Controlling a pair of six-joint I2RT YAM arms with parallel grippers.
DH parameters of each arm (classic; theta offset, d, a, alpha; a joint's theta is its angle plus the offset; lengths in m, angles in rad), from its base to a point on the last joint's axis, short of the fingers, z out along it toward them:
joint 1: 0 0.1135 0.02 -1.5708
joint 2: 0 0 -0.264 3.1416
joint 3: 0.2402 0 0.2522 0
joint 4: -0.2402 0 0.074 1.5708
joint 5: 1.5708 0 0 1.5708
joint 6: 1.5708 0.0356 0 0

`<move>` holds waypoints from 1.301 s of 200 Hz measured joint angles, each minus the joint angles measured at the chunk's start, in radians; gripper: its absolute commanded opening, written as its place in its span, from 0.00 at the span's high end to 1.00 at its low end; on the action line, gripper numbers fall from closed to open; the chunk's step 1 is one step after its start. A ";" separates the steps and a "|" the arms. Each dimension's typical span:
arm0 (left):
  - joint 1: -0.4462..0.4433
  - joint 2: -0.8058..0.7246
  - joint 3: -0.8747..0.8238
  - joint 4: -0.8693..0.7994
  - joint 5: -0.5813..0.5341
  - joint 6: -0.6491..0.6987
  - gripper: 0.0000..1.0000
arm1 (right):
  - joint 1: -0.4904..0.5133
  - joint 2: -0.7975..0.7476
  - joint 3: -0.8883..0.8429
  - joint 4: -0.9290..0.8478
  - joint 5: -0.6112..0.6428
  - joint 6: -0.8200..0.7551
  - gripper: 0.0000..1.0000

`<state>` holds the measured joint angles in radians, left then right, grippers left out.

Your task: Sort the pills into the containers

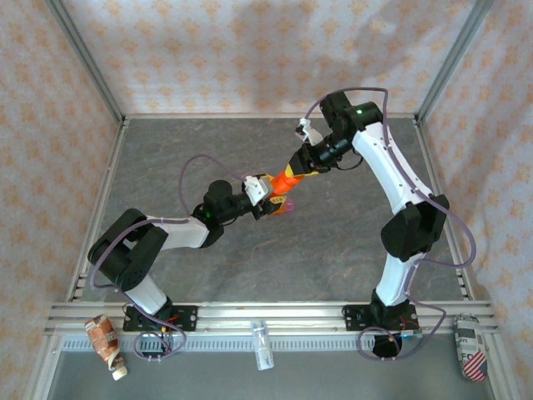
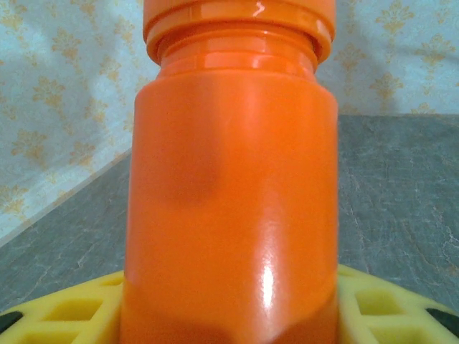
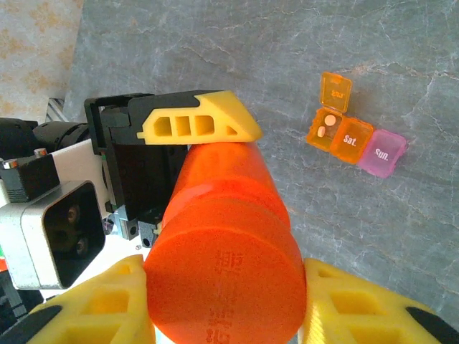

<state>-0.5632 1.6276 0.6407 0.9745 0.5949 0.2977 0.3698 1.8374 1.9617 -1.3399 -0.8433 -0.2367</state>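
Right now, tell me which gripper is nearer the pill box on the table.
Left. The left gripper holds the orange bottle by its body, low and close to the pill box; the right gripper grips the cap higher up, farther off.

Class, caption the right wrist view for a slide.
Right gripper clamps the orange bottle at its cap, left gripper its body; pill box beyond, one lid open.

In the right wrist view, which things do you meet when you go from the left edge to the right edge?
left arm's wrist camera → orange bottle → open orange compartment → orange "Sat." compartment → pink "Sun." compartment
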 measured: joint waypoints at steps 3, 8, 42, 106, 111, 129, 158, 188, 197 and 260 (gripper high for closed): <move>0.000 0.000 0.000 0.000 0.000 0.000 1.00 | 0.000 0.000 0.000 0.002 -0.002 0.000 0.66; 0.000 -0.002 0.000 0.000 0.000 0.000 1.00 | 0.000 0.000 -0.002 0.003 -0.003 0.000 0.67; 0.000 -0.004 0.000 0.000 -0.001 -0.006 1.00 | -0.002 0.000 -0.015 0.026 -0.026 0.008 0.67; 0.000 -0.004 0.005 0.010 -0.001 -0.032 1.00 | -0.009 0.000 -0.045 0.057 -0.086 0.019 0.67; 0.000 -0.004 0.006 0.010 -0.001 -0.036 1.00 | -0.011 0.000 -0.046 0.060 -0.091 0.023 0.67; 0.000 -0.004 0.011 0.009 -0.001 -0.039 1.00 | -0.013 0.000 -0.047 0.066 -0.101 0.028 0.67; 0.000 -0.004 0.013 0.008 -0.001 -0.038 1.00 | -0.013 0.000 -0.047 0.070 -0.104 0.042 0.66; 0.000 -0.004 0.013 0.002 -0.004 -0.034 1.00 | -0.013 -0.004 -0.060 0.082 -0.103 0.069 0.66; 0.000 -0.004 0.013 -0.003 -0.005 -0.033 1.00 | -0.013 -0.006 -0.066 0.087 -0.103 0.080 0.65; 0.000 -0.004 0.013 -0.037 -0.047 0.012 1.00 | -0.013 -0.007 -0.100 0.137 -0.088 0.183 0.64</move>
<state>-0.5632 1.6238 0.6540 0.9379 0.5484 0.3099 0.3573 1.8301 1.8618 -1.2030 -0.9314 -0.0532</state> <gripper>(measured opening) 0.520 0.401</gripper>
